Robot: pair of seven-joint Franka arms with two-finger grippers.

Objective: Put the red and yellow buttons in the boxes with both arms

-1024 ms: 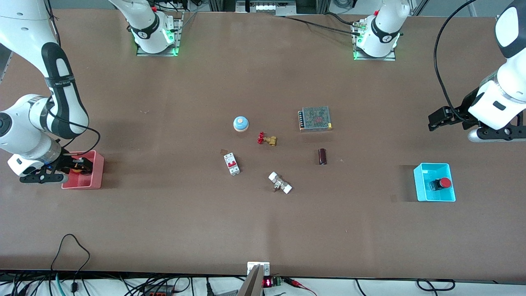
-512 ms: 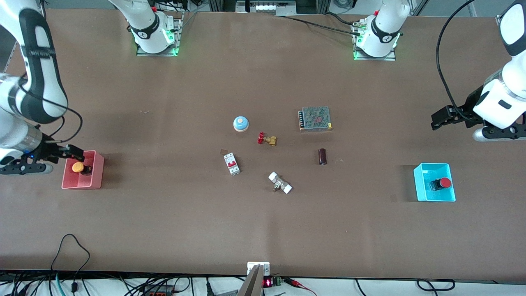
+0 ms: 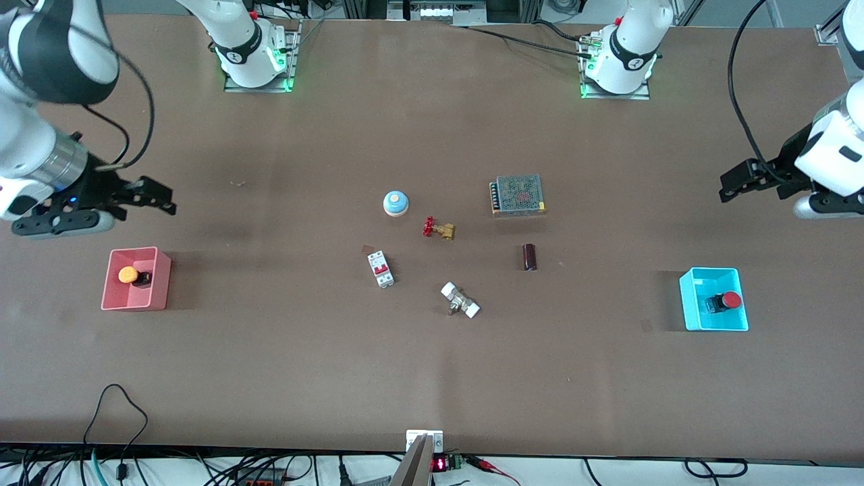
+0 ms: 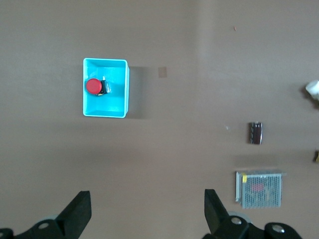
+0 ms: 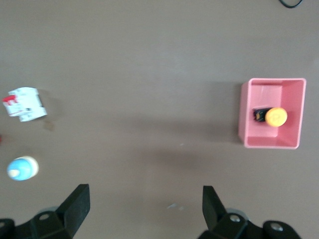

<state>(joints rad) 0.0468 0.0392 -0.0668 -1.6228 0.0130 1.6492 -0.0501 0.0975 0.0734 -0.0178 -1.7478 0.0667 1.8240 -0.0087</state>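
Right gripper (image 3: 158,200) has risen off the pink box (image 3: 160,280); yellow button (image 3: 128,275) inside, red button (image 3: 731,300) in the cyan box (image 3: 690,299). Both grippers' fingers released; left gripper (image 3: 732,187) too. We retract straight, clear of rims.

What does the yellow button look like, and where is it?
The yellow button has a round orange-yellow cap on a small black base. It lies tipped on its side inside the pink box, which sits at the right arm's end of the table. It looks like plastic. Only the box touches it. The right gripper is open and up in the air, clear of the box.
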